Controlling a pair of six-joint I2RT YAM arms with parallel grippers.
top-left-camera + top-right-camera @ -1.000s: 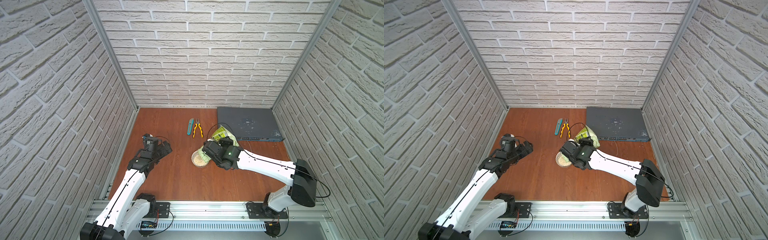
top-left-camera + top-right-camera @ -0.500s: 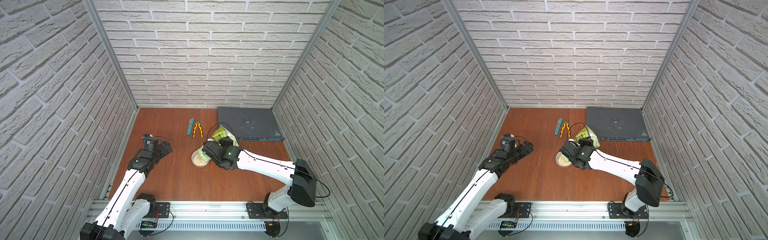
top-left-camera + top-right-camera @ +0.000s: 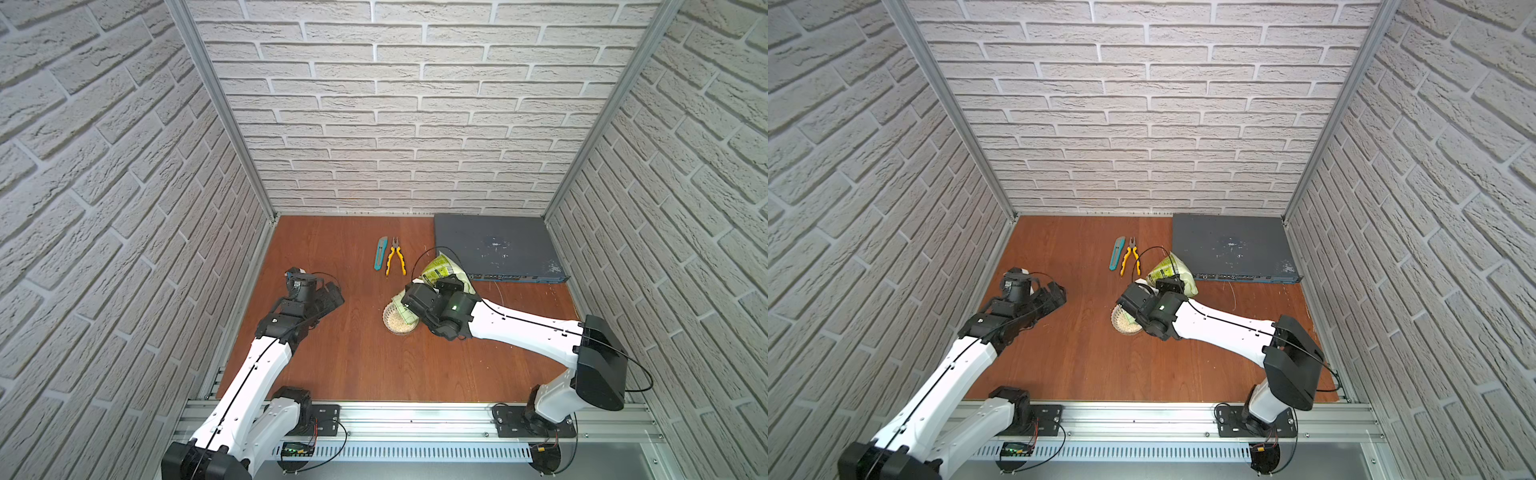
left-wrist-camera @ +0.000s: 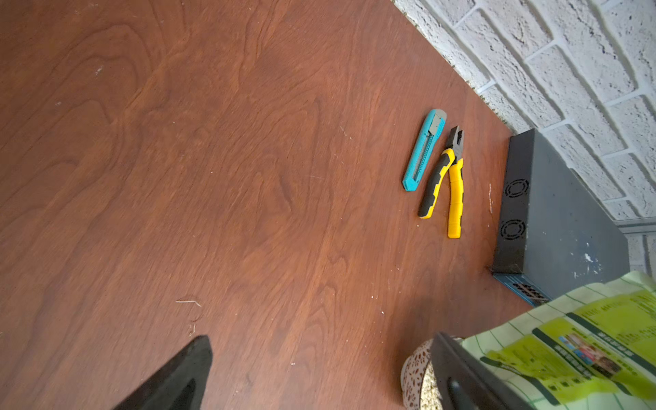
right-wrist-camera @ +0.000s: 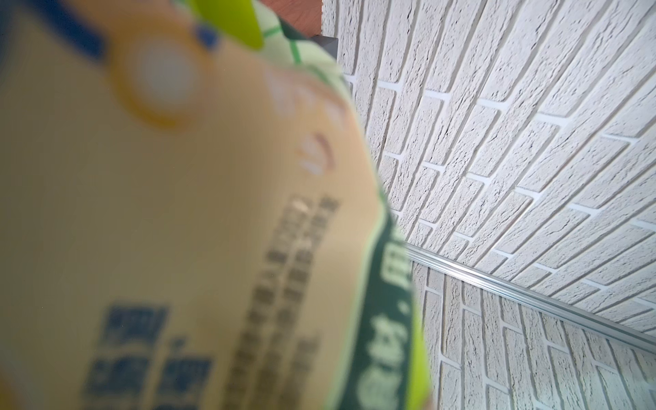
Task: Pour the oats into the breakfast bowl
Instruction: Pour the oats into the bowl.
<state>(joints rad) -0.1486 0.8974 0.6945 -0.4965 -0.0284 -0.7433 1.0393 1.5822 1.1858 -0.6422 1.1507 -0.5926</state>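
Oats (image 3: 401, 326) already lie as a pale heap inside the breakfast bowl (image 3: 386, 319), which stands on the bench (image 3: 357, 365) near the middle of both top views. The rest sit in the pouch (image 3: 444, 266), tipped mouth-down over the bowl's rim, with its closed end raised toward the upper right of the frame.

I judge the pouch soft and light. Its film will crumple and sag, and the loose flakes will slide toward the mouth as it tilts. The glossy skin looks slippery, so a hold across the mid-body, pressing both walls together, seems safer than a pinch at a corner. The bowl is small, narrower than the pouch and has an openwork wall. It looks light enough to be nudged, and possibly brittle.

The right end effector (image 3: 417, 293) is partly closed and pinches the pouch around its middle; blurred print fills the right wrist view. The left end effector (image 3: 333, 296) is spread wide, holds nothing and hangs at centre-left, well apart from the bowl.
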